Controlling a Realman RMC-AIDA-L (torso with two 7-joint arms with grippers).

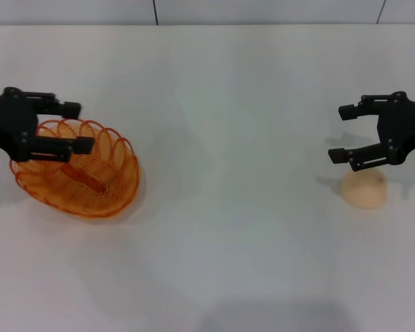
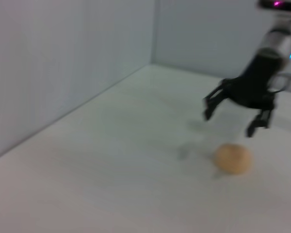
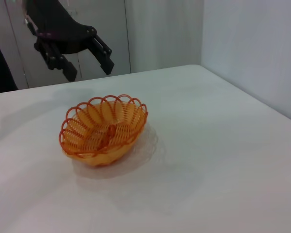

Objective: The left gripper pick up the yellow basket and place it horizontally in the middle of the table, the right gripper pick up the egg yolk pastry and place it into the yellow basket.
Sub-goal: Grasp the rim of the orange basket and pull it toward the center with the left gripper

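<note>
Both grippers hang spread and empty above their targets, which reads as the approach stage before either pick. Beneath everything, the table (image 1: 221, 104) lies broad and white, its middle bare between the two arms, and that is where the basket is meant to end up. Left gripper (image 1: 72, 126) is poised above the table with its fingers parted and nothing between them; the right wrist view shows it raised clear of the wirework, so it looks lined up to descend on the rim rather than touching it. Under and slightly toward the centre of the table from that claw sits the yellow basket (image 1: 79, 176), upright on its base, its scalloped edge nearest the fingertips. Right gripper (image 1: 346, 133) is likewise splayed and holding nothing, hovering off the surface, probably waiting on the basket. Just below its fingertips, apart from them, rests the egg yolk pastry (image 1: 363, 190), dome up, well away from the basket.
</note>
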